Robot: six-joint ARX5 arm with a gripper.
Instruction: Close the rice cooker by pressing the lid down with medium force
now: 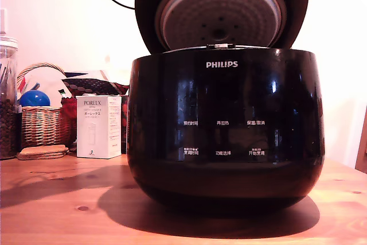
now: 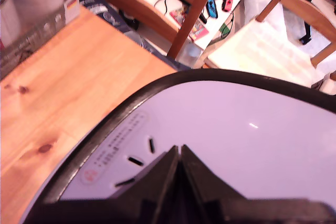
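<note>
The rice cooker, a big glossy black pot with a white PHILIPS logo, stands on the wooden table in the middle of the exterior view. Its lid is raised upright at the back, and the silver dimpled inner plate faces the camera. In the wrist view the lid's glossy outer face fills about the lower half of the frame and reflects pale light. My gripper is shut, with its dark fingertips together right at that outer face. The lid hides the gripper in the exterior view.
At the exterior view's left stand a white PORLEX box, a wicker basket with a blue ball, a glass jar and cork coasters. The wrist view shows wooden chairs beyond the table edge.
</note>
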